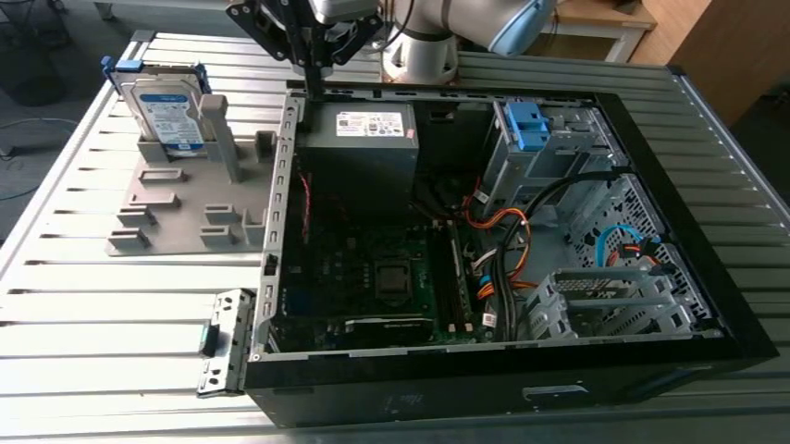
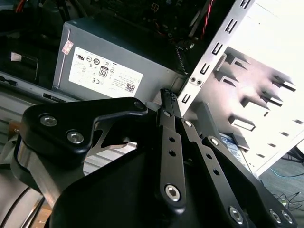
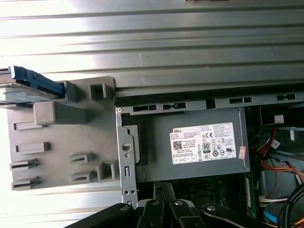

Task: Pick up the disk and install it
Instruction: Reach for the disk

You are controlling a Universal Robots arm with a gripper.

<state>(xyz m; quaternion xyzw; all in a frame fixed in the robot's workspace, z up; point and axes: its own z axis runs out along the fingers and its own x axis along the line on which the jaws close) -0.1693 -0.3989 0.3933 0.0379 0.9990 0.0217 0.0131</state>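
Note:
The disk is a silver drive with a white-and-blue label and a blue frame. It stands on edge at the far end of a grey slotted holder, at the exterior view's left. In the first wrist view the disk shows edge-on. My gripper hangs above the computer case's far left corner, to the right of the disk and apart from it. In the second wrist view the gripper is shut, its thin fingers pressed together and holding nothing. The first wrist view shows the gripper over the case edge.
The open black computer case lies on a slatted metal table. Inside are a grey power supply with a white sticker, a motherboard, cables, and a drive cage with a small blue bracket.

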